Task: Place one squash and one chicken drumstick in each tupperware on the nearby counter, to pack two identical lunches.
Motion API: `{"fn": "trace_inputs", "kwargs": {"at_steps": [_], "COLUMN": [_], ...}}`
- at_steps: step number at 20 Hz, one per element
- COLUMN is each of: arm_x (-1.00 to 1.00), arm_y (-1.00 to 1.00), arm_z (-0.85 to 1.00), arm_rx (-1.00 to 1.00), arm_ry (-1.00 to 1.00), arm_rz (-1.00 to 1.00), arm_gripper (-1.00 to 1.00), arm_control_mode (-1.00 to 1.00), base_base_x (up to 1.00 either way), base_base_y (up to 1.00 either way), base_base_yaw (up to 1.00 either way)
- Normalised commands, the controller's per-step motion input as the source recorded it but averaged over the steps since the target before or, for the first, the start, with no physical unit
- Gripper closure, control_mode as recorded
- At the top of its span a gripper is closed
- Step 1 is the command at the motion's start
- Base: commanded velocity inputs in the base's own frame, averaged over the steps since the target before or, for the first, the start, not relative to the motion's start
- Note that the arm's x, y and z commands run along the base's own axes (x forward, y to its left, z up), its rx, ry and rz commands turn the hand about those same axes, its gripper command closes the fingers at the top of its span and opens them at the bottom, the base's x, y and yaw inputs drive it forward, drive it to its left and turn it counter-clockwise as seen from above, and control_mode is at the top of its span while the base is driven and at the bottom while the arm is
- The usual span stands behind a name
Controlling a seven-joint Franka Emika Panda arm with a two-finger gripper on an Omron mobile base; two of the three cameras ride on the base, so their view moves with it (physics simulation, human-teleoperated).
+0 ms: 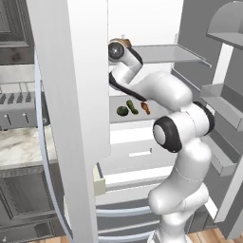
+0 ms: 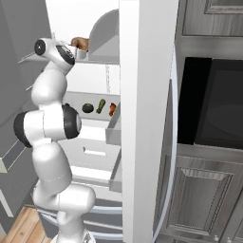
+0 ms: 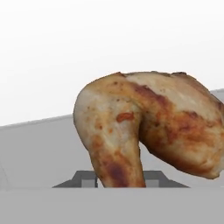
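Note:
My gripper point(image 3: 120, 179) is inside the open fridge at the upper shelf point(image 1: 166, 53), shut on the lower end of a plump golden-brown chicken drumstick point(image 3: 148, 127). That drumstick point(image 1: 125, 42) shows as a brown lump at the hand point(image 2: 79, 43). On the shelf below lie a round dark green squash point(image 1: 122, 111), a slim elongated squash point(image 1: 132, 107) and a slimmer orange-brown drumstick point(image 1: 145, 107). The right base view shows the same three: the round squash point(image 2: 87, 107), the slim squash point(image 2: 100, 105) and the drumstick point(image 2: 112, 109). The tupperware is out of view.
The white fridge door point(image 1: 71, 118) stands open between the arm and the marble counter point(image 1: 19, 147), which carries a grey slotted toaster point(image 1: 16, 111). Door shelves point(image 1: 223, 104) hang on the right. A dark oven point(image 2: 213, 104) sits in the cabinets beside the fridge.

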Motion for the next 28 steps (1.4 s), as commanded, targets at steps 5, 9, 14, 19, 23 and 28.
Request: {"fn": "trace_inputs", "kwargs": {"at_steps": [5, 9, 14, 19, 23, 28], "arm_x": [-0.35, -0.56, -1.00, -0.96, -0.74, -0.69], "arm_y": [-0.15, -0.06, 0.00, -0.13, -0.52, -0.19], "arm_z": [-0.20, -0.04, 0.42, 0.61, 0.48, 0.22], "arm_rx": [-0.10, -0.08, -0.08, -0.10, -0.06, -0.06], "arm_ry": [-0.11, -0.10, -0.02, 0.01, 0.13, 0.40], "arm_rz": [0.10, 0.09, 0.06, 0.02, 0.00, 0.00], "arm_gripper": [1.00, 1.00, 1.00, 1.00, 1.00, 1.00], "arm_control_mode": [-1.00, -1.00, -1.00, -1.00, -1.00, -1.00], "base_base_x": [0.00, 0.00, 0.00, 0.00, 0.00, 0.00], "base_base_y": [0.00, 0.00, 0.00, 0.00, 0.00, 0.00], "base_base_yaw": [0.00, 0.00, 0.00, 0.00, 0.00, 0.00]}}
